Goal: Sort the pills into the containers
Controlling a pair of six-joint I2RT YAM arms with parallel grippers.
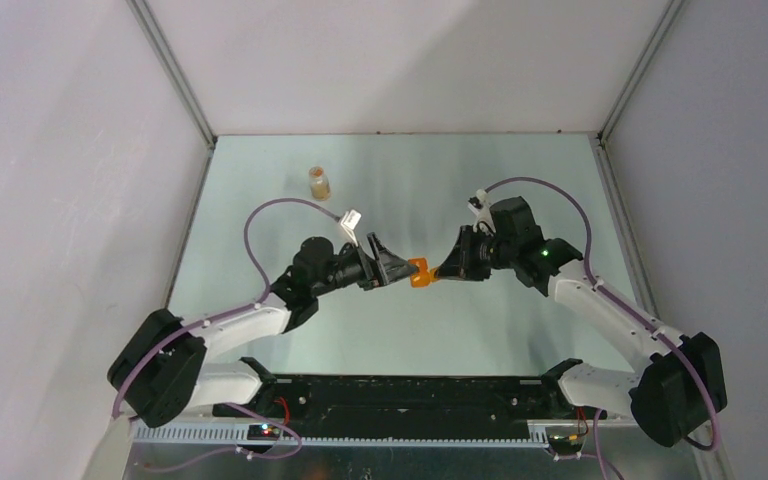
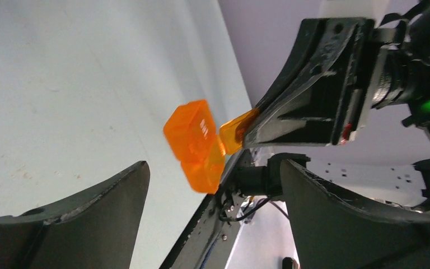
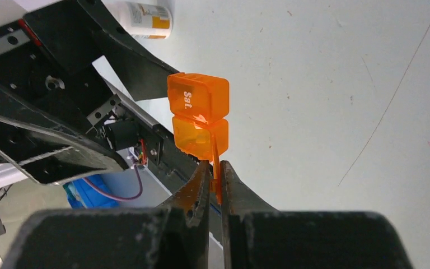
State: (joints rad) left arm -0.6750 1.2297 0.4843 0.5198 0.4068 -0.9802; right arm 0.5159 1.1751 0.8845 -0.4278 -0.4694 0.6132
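Right end effector point(image 3: 214, 168) pinches orange pill box point(image 3: 197, 101) by its lid; contents unclear. Left end effector point(image 2: 213, 163) spread.

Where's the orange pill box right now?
Top view, centre: the pill box is pinched by the right claw, just in front of the open left claw.

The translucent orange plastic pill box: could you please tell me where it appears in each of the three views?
Top external: translucent orange plastic pill box mid-frame, between left gripper and right gripper.
Left wrist: mid-frame, above the open left fingers.
Right wrist: centre, just above the shut fingertips.
Shared landmark: the right gripper pinching its flap.
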